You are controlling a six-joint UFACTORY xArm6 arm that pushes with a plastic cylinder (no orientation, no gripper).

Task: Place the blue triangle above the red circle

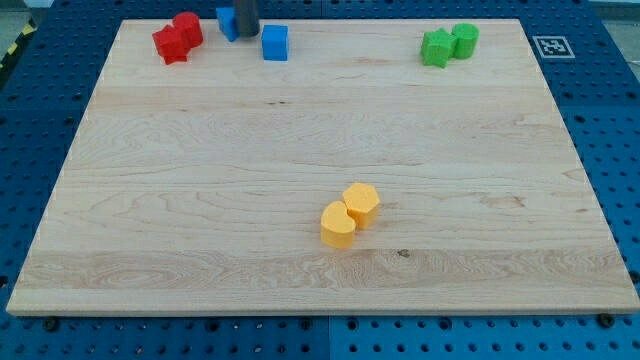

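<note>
We look down at a pale wooden tabletop (300,150) that fills most of the view. Its grain runs from the view's left to the view's right in light tan streaks, with a small dark knot near the lower middle. The tabletop rests on a deep blue perforated base (620,120), dotted with regular rows of small holes, which shows along the view's left, right and bottom edges. At the view's top right, a small white square marker with a black pattern (552,46) lies on the blue base just beside the tabletop's corner. At the view's top left, a strip of yellow and black striping (12,45) crosses the corner. The light is even and soft.
</note>
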